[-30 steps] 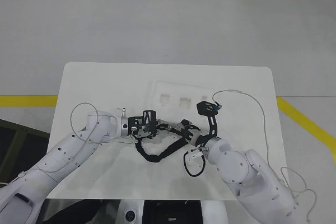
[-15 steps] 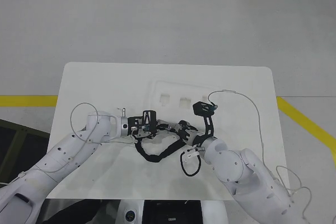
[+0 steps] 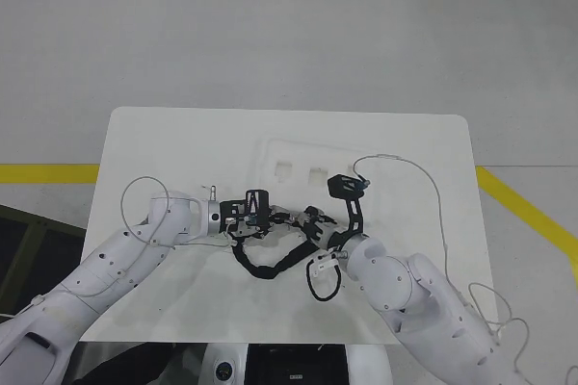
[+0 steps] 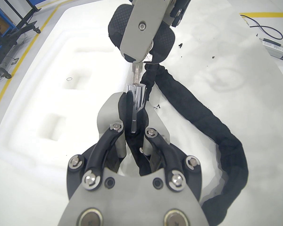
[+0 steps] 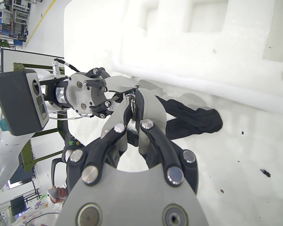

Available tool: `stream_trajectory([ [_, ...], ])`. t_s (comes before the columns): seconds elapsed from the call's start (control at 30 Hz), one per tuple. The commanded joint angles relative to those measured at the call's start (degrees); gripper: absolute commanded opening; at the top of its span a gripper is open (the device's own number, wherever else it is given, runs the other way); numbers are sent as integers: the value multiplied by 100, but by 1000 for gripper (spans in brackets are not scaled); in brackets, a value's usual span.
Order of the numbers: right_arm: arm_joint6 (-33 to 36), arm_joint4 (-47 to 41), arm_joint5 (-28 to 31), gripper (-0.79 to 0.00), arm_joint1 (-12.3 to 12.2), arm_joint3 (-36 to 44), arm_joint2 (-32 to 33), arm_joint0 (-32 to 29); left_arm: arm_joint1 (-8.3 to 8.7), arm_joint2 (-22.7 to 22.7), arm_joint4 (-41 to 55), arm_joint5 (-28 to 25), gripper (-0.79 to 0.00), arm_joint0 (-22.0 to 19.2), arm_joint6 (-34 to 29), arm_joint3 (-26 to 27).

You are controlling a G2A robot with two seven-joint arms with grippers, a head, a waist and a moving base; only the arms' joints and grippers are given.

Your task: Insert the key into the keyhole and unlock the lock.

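Observation:
A black fabric-sleeved chain lock (image 3: 270, 262) loops over the white table (image 3: 154, 144) in front of both arms. My left gripper (image 4: 134, 105) is shut on the lock's chrome cylinder (image 4: 137, 95), which points toward the other arm. My right gripper (image 5: 132, 109) is shut on the silver key (image 4: 137, 72), its head and ring (image 5: 133, 105) pinched between the pads. The key's blade tip sits in the mouth of the cylinder. From above, the two grippers meet tip to tip near the table's middle (image 3: 291, 221).
A white foam tray (image 3: 318, 164) with several rectangular pockets lies just behind the grippers. Cables (image 3: 424, 183) trail across the right side of the table. A small grey box (image 4: 273, 46) rests near the table's edge. Small dark specks (image 5: 265, 172) dot the surface.
The right arm has shifted left, toward the left gripper, bringing the key closer to the cylinder. The left arm has kept still.

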State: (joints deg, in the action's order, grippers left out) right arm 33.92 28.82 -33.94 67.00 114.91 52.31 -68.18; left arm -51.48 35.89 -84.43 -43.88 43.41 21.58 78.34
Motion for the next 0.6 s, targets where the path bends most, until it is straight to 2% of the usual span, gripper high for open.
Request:
stream_trajectory([
  [0.0, 3, 3, 4, -785, 17, -29, -24, 32, 0, 0, 0, 0, -785, 0, 1, 0],
  [0.1, 15, 22, 11, -785, 39, -57, -59, 53, 0, 0, 0, 0, -785, 0, 1, 0],
  [0.13, 29, 24, 15, -665, 44, -63, -65, 58, 0, 0, 0, 0, -785, 0, 1, 0],
  [0.17, 39, 18, 18, -505, 50, -68, -63, 60, 0, 0, 0, 0, -785, 0, 1, 0],
  [0.2, 42, 12, 23, -434, 55, -71, -58, 61, 0, 0, 0, 0, -785, 0, 1, 0],
  [0.23, 42, -3, 38, -274, 59, -66, -43, 58, 0, 0, 0, 0, -785, 0, 1, 0],
  [0.33, 60, -22, 79, -209, 55, -3, 53, 9, 0, 0, 0, 0, -785, 0, 1, 0],
  [0.53, 207, 20, 195, -194, -12, 351, 391, -274, 0, 0, 0, 0, -785, 0, 1, 0],
  [0.57, 221, 35, 208, -228, -23, 409, 444, -326, 0, 0, 0, 0, -785, 0, 1, 0],
])
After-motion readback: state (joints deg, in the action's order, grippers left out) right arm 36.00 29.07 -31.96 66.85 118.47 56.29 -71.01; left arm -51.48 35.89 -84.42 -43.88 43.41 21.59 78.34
